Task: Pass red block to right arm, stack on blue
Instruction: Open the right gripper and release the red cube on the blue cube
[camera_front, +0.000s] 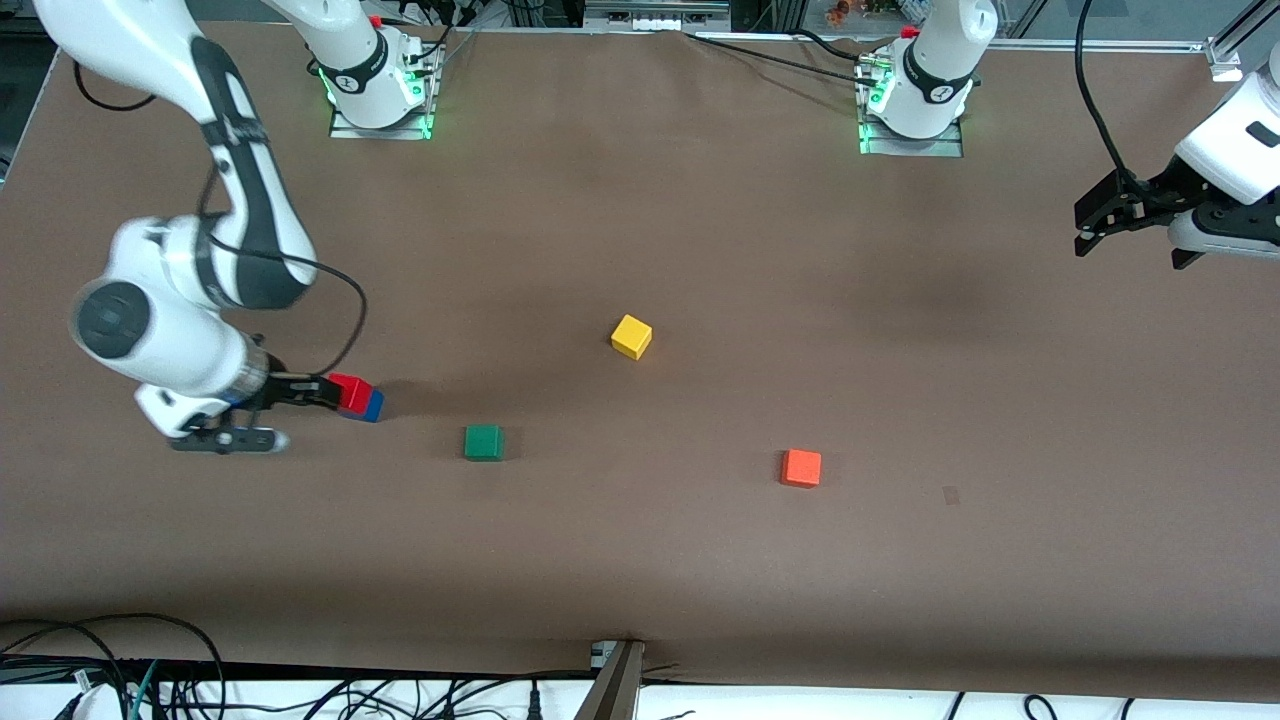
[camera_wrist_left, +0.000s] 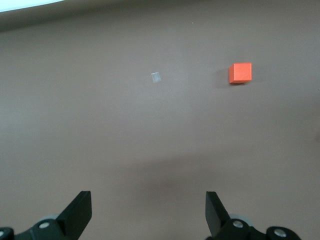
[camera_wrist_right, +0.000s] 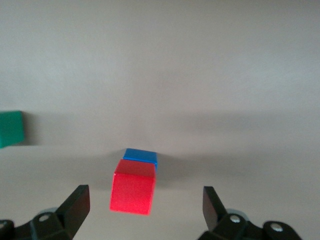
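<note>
The red block (camera_front: 350, 392) is being seen resting on the blue (camera_front: 372, 405), toward the right arm's end of the table. The right gripper (camera_wrist_right: 145, 207) is being held spread wide above the stack, with nothing gripped. The left gripper (camera_wrist_left: 148, 212) is being kept open and empty, waiting. The cube is being judged light, rigid and smooth-faced; two opposite flat sides are being recommended for any regrasp

Red block (camera_front: 351, 392) stacked on blue cube (camera_front: 373, 405), toward right arm's end.
</note>
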